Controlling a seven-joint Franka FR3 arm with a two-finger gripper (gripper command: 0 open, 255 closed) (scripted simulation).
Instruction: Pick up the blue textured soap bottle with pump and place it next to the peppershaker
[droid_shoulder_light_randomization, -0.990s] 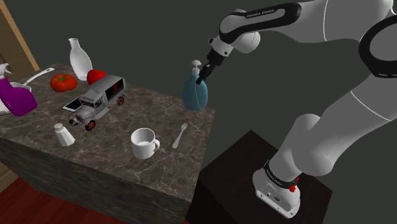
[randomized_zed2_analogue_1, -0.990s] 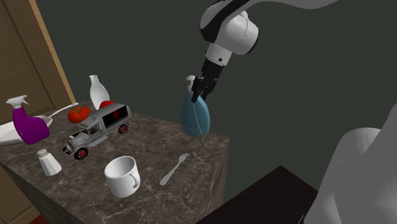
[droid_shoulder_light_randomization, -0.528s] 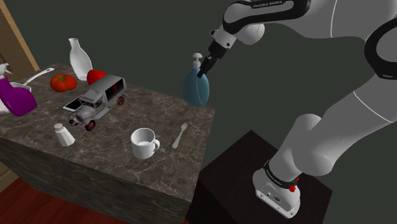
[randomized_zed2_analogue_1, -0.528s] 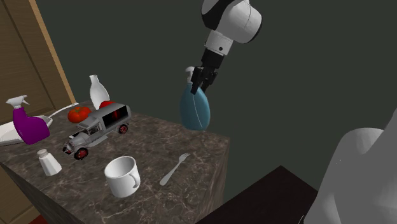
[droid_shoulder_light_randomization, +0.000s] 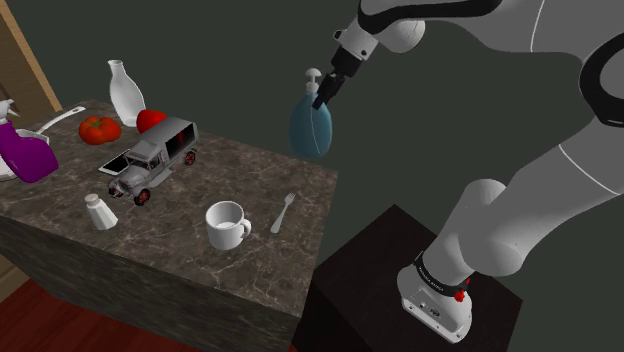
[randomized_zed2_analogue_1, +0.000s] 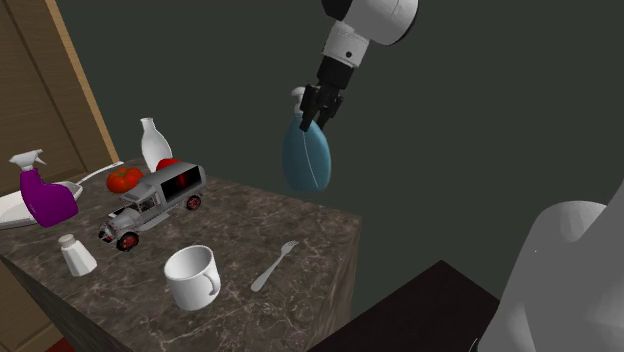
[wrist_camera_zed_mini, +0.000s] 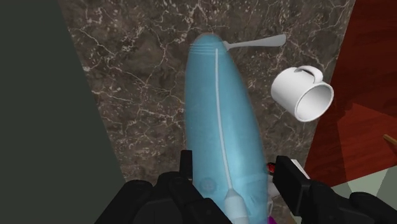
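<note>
The blue soap bottle (droid_shoulder_light_randomization: 311, 127) with a white pump hangs in the air above the far corner of the marble table (droid_shoulder_light_randomization: 180, 230), clear of its top. My gripper (droid_shoulder_light_randomization: 324, 92) is shut on the bottle's neck just under the pump. In the second exterior view the soap bottle (randomized_zed2_analogue_1: 306, 158) dangles below the gripper (randomized_zed2_analogue_1: 316, 108). Seen from the wrist, the bottle (wrist_camera_zed_mini: 221, 133) runs away from the fingers (wrist_camera_zed_mini: 294, 181) over the tabletop. The small white pepper shaker (droid_shoulder_light_randomization: 99, 212) stands near the table's front edge, at the shoulder view's left; the pepper shaker (randomized_zed2_analogue_1: 76, 255) is far from the bottle.
A white mug (droid_shoulder_light_randomization: 227, 224) and a fork (droid_shoulder_light_randomization: 283, 212) lie below the bottle. A silver toy truck (droid_shoulder_light_randomization: 152, 155), two tomatoes (droid_shoulder_light_randomization: 100, 129), a white vase (droid_shoulder_light_randomization: 125, 92) and a purple spray bottle (droid_shoulder_light_randomization: 24, 150) occupy the table's left. My dark stand (droid_shoulder_light_randomization: 410, 290) sits right of the table.
The gripper has risen with the soap bottle, lifting it from just above the table's far corner to well clear of it. Nothing else has moved.
</note>
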